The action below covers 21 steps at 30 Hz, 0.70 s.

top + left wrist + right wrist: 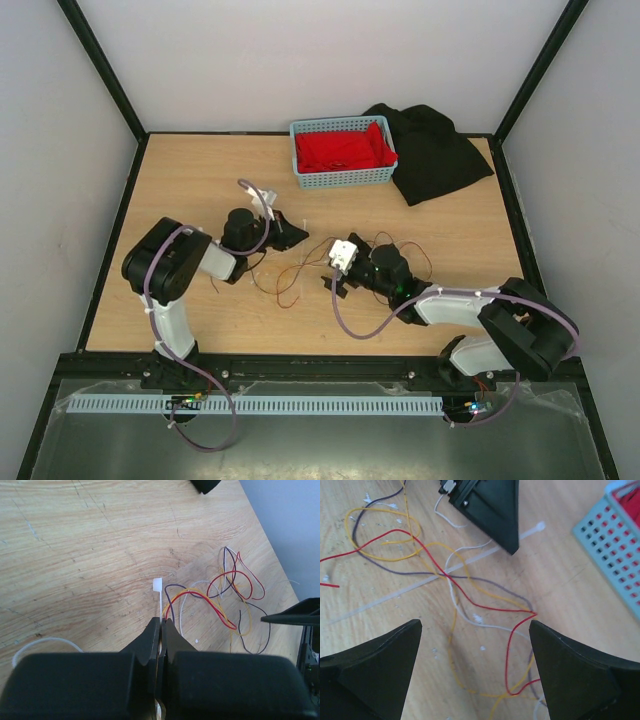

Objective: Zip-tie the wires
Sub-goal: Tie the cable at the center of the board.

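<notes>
From above, nearest: arm bases at near edge of table (200,170), both arms reaching inward. Close together mid-table, left gripper (298,234) and right gripper (334,281), with wires (290,288) sprawled loose between and around them; tie too thin to pick out here. At far edge, basket (343,152) and dark cloth (435,150), well apart from the work. On left wrist: left gripper (161,625) clamped tight on tie (158,587), head poking past the tips, tail hidden behind the fingers; wires (220,592) just right of it, unbundled. On right wrist: right gripper (475,625) spread wide, holding nothing, hovering over wires (495,609); tie (480,555) running far-right to near-left across them, over or under impossible to tell, tail hard to follow toward the left edge. Looks like the looping step, not yet begun: next likely calls for gathering the strands, then catching the tail and bringing it round to the head.
</notes>
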Each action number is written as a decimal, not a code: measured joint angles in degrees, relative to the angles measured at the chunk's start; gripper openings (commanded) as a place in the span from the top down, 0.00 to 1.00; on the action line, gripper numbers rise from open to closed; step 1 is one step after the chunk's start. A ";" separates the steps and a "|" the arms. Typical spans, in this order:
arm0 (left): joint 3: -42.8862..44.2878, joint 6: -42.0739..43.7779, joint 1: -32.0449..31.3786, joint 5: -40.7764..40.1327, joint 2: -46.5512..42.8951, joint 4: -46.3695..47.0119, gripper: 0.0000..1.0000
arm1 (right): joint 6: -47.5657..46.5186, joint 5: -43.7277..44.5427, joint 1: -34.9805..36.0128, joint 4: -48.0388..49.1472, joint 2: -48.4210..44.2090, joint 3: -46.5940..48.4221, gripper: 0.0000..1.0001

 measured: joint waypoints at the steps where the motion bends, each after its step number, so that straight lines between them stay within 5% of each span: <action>1: 0.00 -0.11 -0.15 -0.02 0.00 -0.35 1.00 | -2.08 0.15 0.09 1.60 0.02 -0.55 0.01; 12: -0.02 -0.72 -0.72 -0.20 -1.46 -4.61 1.00 | -21.29 -0.74 2.32 7.63 1.29 -3.23 0.00; 21: -0.02 -0.76 -0.74 -0.20 -1.49 -5.68 1.00 | -26.75 -0.46 7.04 5.55 3.80 -3.15 0.00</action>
